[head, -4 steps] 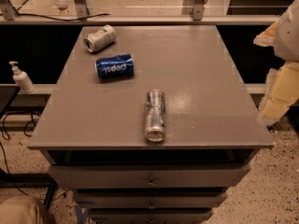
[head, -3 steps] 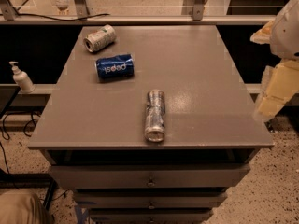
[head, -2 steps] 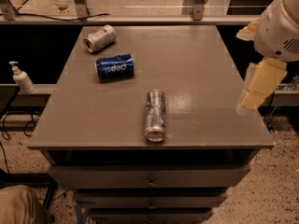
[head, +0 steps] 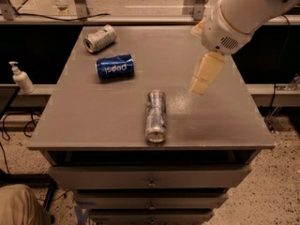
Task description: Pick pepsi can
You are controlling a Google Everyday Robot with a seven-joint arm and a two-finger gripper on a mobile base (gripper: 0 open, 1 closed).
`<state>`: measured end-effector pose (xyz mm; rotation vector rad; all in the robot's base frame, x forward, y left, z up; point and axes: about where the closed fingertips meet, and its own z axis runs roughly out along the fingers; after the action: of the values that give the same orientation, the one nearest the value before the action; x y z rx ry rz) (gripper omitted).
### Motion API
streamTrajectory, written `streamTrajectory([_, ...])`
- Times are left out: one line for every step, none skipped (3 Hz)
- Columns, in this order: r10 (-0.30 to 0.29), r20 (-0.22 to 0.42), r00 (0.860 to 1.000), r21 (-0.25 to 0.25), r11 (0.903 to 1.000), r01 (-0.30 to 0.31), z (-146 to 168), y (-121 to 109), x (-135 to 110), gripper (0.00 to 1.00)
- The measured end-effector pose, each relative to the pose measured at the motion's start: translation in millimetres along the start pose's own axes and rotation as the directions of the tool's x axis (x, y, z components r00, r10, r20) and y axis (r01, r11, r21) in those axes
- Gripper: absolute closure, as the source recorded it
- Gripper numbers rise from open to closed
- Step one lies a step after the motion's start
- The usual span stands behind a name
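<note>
Arm swings in from right frame edge, now fills upper right corner. Pincer, earlier beyond right rim of surface, now hangs over its right half, right of slim silver can, nearer pepsi can yet well apart.

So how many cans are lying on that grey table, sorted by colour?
Blue: 1, the pepsi can
Silver: 1, the slim silver can
Pale green and white: 1, the green-and-white can
Total: 3 cans, all on their sides on the table.
The gripper hangs over the table's right part, touching none.
</note>
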<state>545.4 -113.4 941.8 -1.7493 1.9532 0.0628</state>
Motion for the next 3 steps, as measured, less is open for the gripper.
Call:
streamTrajectory([-0.018,0.064,0.998,-0.042,0.9989,0.020,38,-21,-39,0.00])
streamTrajectory([-0.026,0.117,0.993,-0.073,0.9967,0.034,67,-36,-85,0.00])
streamTrajectory([-0.026,0.117,0.993,-0.074,0.9967,0.034,67,-36,-85,0.00])
